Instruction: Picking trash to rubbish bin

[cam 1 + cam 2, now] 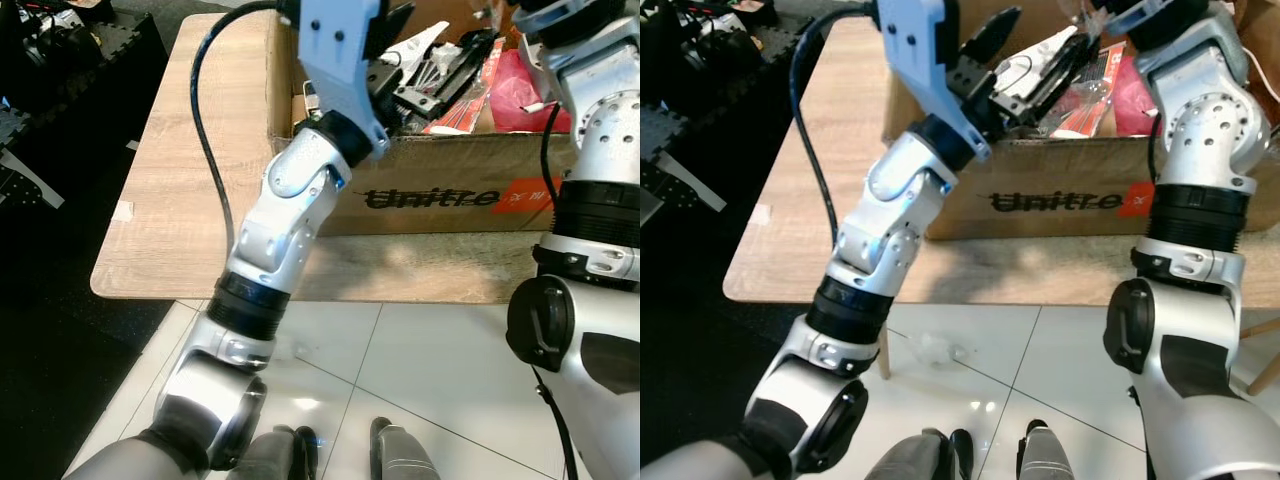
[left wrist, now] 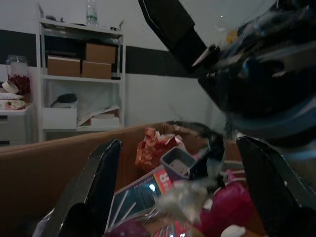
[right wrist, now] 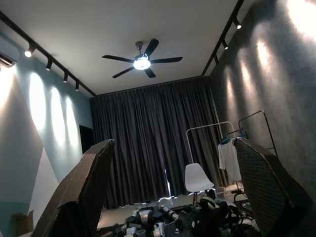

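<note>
The left arm hides the near-left corner of the cardboard box; the right arm covers the box's right end; the trash between the left gripper's fingers is blurred, its kinds unclear; the table runs off the right edge.

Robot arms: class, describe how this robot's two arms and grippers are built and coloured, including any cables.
Both arms have glossy silver shells with black ring joints. The left arm has a pale blue wrist housing and a black cable looping from it. The right arm also trails a thin black cable. The left gripper has two long black fingers.
</note>
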`<state>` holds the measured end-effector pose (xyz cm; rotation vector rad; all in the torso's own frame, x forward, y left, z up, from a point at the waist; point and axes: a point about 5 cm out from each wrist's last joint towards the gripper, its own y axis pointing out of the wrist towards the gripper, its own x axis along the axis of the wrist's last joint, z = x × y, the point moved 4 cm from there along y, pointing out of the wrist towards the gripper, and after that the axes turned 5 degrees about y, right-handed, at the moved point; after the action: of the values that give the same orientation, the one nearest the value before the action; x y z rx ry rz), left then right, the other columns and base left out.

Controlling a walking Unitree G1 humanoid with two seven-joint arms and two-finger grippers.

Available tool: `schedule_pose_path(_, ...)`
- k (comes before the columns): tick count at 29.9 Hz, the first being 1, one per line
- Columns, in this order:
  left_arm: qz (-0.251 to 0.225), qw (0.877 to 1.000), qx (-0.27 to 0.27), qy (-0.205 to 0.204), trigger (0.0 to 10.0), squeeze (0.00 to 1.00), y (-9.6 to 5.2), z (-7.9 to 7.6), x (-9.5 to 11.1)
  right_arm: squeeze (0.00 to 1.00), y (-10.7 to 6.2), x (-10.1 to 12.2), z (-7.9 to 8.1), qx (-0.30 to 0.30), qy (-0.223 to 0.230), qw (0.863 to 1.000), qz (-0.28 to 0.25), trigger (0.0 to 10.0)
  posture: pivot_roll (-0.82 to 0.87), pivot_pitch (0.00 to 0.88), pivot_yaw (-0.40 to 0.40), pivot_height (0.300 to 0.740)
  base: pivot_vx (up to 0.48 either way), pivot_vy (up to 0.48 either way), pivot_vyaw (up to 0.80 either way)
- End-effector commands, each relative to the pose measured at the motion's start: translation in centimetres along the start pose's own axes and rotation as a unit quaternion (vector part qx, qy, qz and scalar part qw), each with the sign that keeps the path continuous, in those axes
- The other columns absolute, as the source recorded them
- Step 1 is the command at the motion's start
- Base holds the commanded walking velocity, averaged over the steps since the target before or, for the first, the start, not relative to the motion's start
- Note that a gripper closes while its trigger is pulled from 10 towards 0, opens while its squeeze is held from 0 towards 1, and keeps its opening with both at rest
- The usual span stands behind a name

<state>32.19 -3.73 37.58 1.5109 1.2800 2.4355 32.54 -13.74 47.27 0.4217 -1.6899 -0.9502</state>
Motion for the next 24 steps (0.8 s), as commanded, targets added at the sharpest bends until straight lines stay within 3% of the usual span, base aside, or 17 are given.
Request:
schedule_pose_path(1,-0.032,0.999,-0.025,-0.021,10.0,0.00,0.8,-1.6,1.1,0.00,0.7,0.2,0.6,0.016,-0.003,1.000,-0.008,10.0,-0.12,0.276,0.135,0.740,0.000,0.000,0.00)
schedule_pose_path(5,-0.059,0.996,-0.059,-0.041,10.0,0.00,1.0,-3.0,2.4,0.00,0.8,0.2,0.8,0.019,-0.002,1.000,-0.011,10.0,-0.12,0.276,0.135,0.740,0.000,0.000,0.00)
schedule_pose_path(9,-0.061,0.995,-0.070,-0.036,10.0,0.00,1.1,-3.4,2.5,0.00,0.8,0.2,0.7,0.020,-0.001,1.000,-0.012,10.0,-0.11,0.275,0.137,0.740,0.000,0.000,0.00)
schedule_pose_path(24,-0.030,0.993,-0.116,0.004,10.0,0.00,0.5,-6.5,0.6,0.00,1.1,0.4,0.8,0.026,-0.004,0.999,-0.017,10.0,-0.11,0.275,0.141,0.740,0.000,0.000,0.00)
